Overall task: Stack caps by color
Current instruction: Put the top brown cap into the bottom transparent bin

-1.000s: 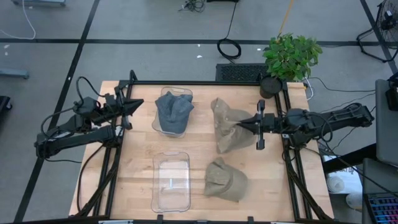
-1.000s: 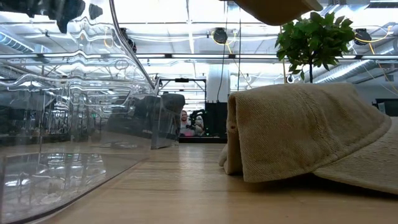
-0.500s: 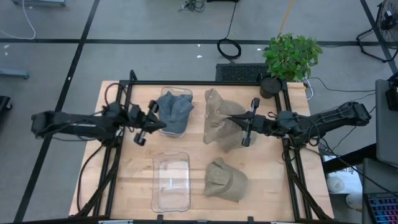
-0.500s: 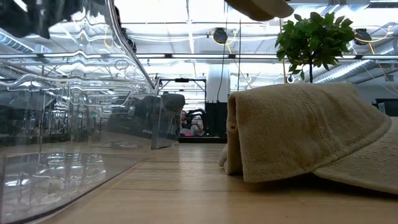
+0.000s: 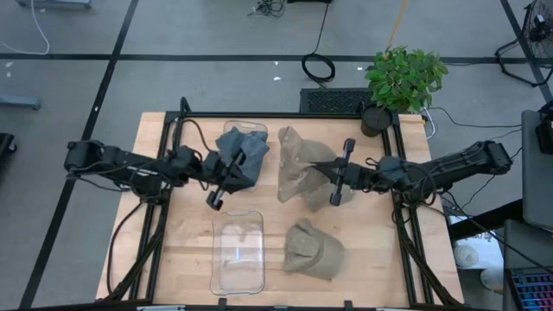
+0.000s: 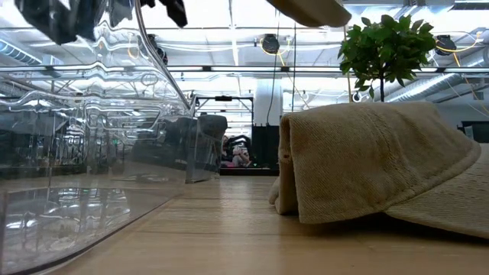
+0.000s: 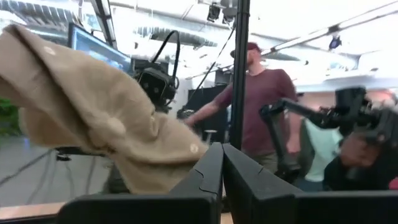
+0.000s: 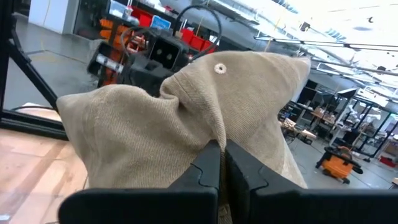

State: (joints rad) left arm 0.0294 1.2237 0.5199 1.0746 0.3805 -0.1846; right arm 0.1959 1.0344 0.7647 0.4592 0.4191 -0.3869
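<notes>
My right gripper [image 5: 318, 170] is shut on a tan cap [image 5: 298, 168] held up over the middle of the table; the cap's underside shows at the top of the low view [image 6: 309, 9]. My left gripper [image 5: 235, 175] is shut, reaching from the left over the near edge of the blue-grey caps [image 5: 244, 151], which lie piled in the far clear bin [image 5: 232, 130]. In the left wrist view its fingers [image 7: 222, 168] have nothing between them. A second tan cap [image 5: 311, 250] lies on the table at the near right, also seen in the low view [image 6: 374, 160]. My right gripper pinches a fold of the tan cap's crown [image 8: 214, 134] between its two fingers, below the top button [image 8: 219, 68]. The fingers are about level and come from the table's right. The cap is lifted clear of the table and bunches up around the fingertips.
An empty clear bin [image 5: 238, 250] stands at the near middle, left of the lying tan cap; it fills the left of the low view [image 6: 76, 153]. A potted plant [image 5: 404, 78] stands at the far right corner. A person [image 7: 261, 106] stands beyond the table.
My left arm has swung from the table's left edge toward the right, up to the blue-grey caps in the far bin. My right gripper has carried the tan cap a little toward the table's left, still clear of the table.
</notes>
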